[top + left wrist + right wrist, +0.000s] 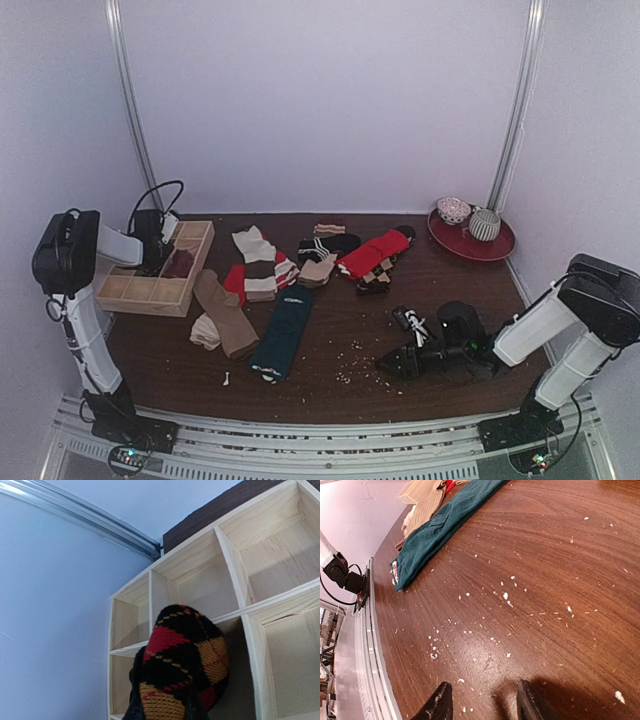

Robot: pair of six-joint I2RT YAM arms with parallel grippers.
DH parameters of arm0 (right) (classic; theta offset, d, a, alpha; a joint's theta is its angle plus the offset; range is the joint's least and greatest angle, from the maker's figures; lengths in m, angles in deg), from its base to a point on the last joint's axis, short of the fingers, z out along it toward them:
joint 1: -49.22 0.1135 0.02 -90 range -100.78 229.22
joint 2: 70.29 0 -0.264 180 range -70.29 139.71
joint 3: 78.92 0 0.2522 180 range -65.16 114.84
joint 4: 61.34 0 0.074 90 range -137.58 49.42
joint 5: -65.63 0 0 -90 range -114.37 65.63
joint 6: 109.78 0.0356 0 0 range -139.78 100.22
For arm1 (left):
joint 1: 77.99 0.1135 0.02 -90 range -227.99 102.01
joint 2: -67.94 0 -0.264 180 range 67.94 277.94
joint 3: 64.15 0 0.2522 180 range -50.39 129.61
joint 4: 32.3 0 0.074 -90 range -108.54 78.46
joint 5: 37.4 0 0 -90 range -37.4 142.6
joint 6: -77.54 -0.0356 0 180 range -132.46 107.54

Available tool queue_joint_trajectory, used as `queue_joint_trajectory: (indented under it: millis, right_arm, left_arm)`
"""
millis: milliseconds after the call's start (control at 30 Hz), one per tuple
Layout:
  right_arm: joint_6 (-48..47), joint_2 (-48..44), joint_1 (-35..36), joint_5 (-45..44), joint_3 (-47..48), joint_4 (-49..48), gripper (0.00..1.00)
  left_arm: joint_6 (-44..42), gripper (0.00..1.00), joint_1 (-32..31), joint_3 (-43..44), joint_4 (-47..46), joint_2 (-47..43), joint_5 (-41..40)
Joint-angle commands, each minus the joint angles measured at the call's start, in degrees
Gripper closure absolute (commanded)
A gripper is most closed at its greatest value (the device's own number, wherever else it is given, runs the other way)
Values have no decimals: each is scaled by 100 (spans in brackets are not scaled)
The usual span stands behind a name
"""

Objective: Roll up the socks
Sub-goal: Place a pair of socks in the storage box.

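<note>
Left claw [168, 256] is clamped on a rolled black sock bundle with red and yellow argyle diamonds [182, 670]. Right claw [484, 707] has its fingers apart with nothing between them, low over the near right of the table.

- Dark brown wooden table [330, 345]: work area, arms at the near edge.
- Pale wooden divided tray [235, 615]: far left. The roll hangs just above its dividers. Can't tell which cell it's lined up with, as it straddles a partition in the wrist view.
- Loose socks spread flat mid-table: long teal sock [283, 330] nearest, tan sock [225, 315] to its left, red sock [375, 252] further back on the right. Striped ones lie between them, none rolled.
- Round red plate [490, 248]: far right, holds two small bowls, not involved.
- White crumbs [505, 596]: scattered on the wood ahead of the right claw.

Step, as I read it: stowing one finished roll. Task is early, with most socks flat.

Next move needs the roll centred over one cell, clear of the partition, then lowered before release so it doesn't spring open or perch on a wall. The teal sock looks like the easiest next pick for the idle right claw.
</note>
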Motion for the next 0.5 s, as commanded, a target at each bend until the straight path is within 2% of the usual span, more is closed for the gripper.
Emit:
queue_joint_trajectory:
  millis: [0, 200, 467]
  right_arm:
    - [55, -14, -30, 85, -137, 242, 55]
    - [46, -151, -33, 55, -231, 296, 55]
    - [1, -205, -34, 70, -235, 450, 56]
  left_arm:
    - [48, 100, 89, 429, 724, 303, 554]
    - [203, 100, 272, 957, 1895, 546, 1220]
    - [6, 100, 670, 1609, 3321, 757, 2701]
